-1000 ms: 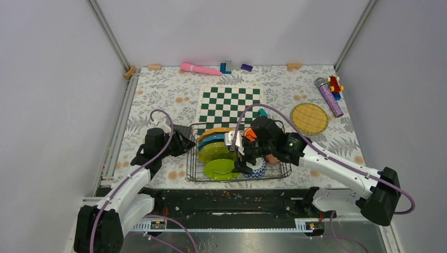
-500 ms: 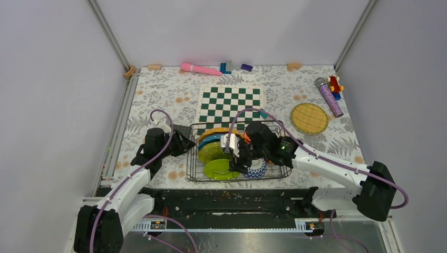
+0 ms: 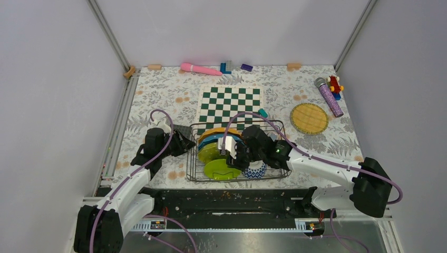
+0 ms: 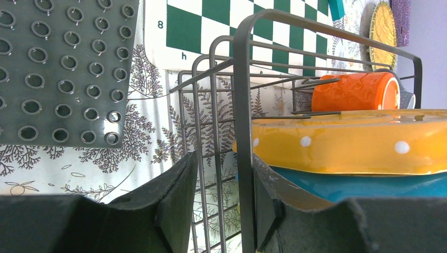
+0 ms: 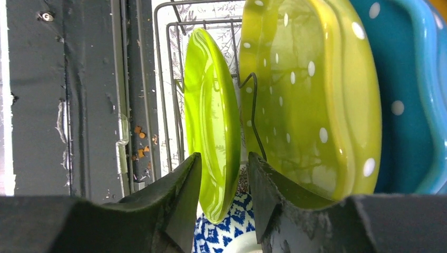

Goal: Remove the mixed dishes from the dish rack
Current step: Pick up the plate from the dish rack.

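The dish rack [image 3: 192, 153] holds upright plates: a plain lime green one [image 5: 211, 121] nearest me, a dotted lime one [image 5: 305, 105], a teal one [image 5: 406, 95] and a yellow-orange one [image 4: 358, 142]. An orange cup [image 4: 353, 92] lies at the rack's far side. A blue-and-white bowl [image 5: 221, 232] sits just right of the plain lime plate. My right gripper [image 5: 225, 156] straddles that plate's rim with small gaps at both pads, so it is open. My left gripper [image 4: 224, 157] is shut on the rack's left end wall [image 4: 243, 105].
A green-and-white chessboard [image 3: 230, 103] lies just behind the rack. A grey studded mat [image 4: 58, 68] is left of it. A woven yellow round mat [image 3: 309, 117], a glittery microphone [image 3: 329, 97] and small toys [image 3: 334, 83] sit at the back right. The black base rail [image 5: 79, 105] runs along the near edge.
My right arm has slid left and down over the plain lime plate, and its jaws have narrowed around the rim. The left arm has stayed on the rack.
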